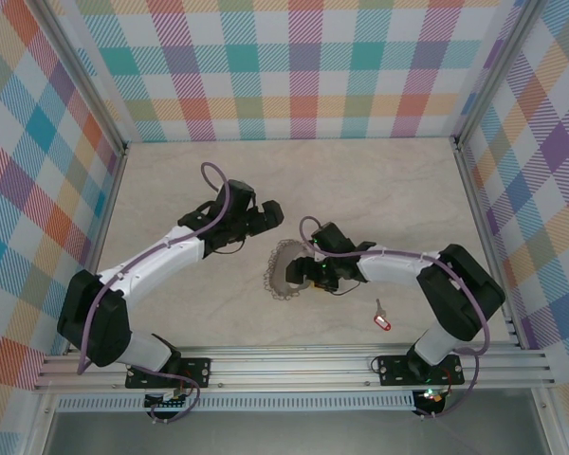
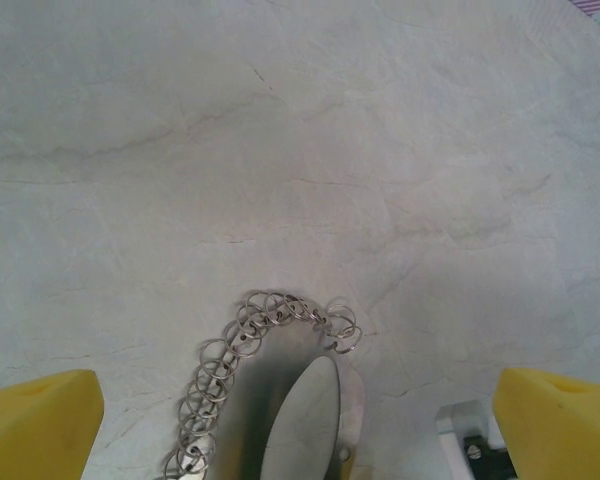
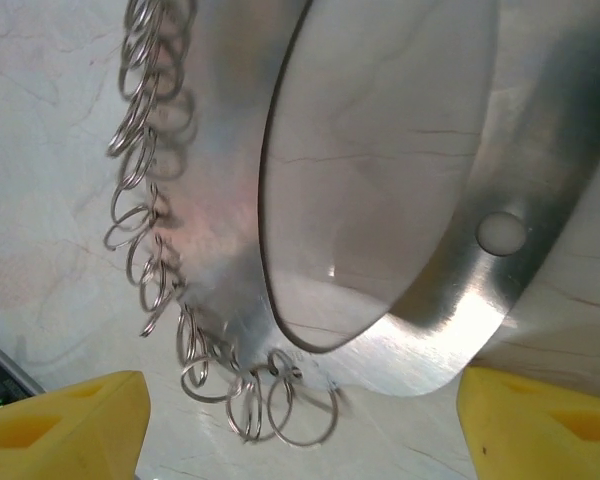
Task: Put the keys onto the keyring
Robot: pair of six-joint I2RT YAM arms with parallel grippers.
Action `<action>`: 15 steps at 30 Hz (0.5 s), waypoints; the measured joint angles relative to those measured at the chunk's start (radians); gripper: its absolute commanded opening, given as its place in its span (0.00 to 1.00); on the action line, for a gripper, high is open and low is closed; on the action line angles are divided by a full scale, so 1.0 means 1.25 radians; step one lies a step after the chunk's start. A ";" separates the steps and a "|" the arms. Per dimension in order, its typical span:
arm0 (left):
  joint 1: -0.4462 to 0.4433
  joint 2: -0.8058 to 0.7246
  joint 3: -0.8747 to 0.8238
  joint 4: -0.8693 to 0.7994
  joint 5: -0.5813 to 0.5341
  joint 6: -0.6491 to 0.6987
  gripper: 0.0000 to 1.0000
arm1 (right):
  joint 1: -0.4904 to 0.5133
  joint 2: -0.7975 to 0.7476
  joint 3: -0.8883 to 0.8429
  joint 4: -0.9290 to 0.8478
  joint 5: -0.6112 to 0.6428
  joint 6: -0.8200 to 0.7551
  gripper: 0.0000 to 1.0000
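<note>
The keyring is seen to be of brushed grey metal, its flat band smooth and satin-bright with soft reflections, and its rim is fringed with loops of thin shiny wire. The table is finished in a pale, smooth, matt surface veined like marble. The fingertips of the left tool and of the right tool are made in matt yellow plastic. The key is given a red plastic tag and a silver metal blade
</note>
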 measured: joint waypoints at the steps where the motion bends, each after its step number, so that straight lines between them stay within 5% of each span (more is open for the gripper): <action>1: 0.001 -0.003 -0.002 0.000 0.000 0.000 1.00 | 0.009 0.011 0.011 0.000 0.000 0.002 0.81; 15: 0.045 -0.006 -0.006 0.000 0.022 -0.001 1.00 | 0.053 0.097 0.135 0.034 -0.043 -0.010 0.83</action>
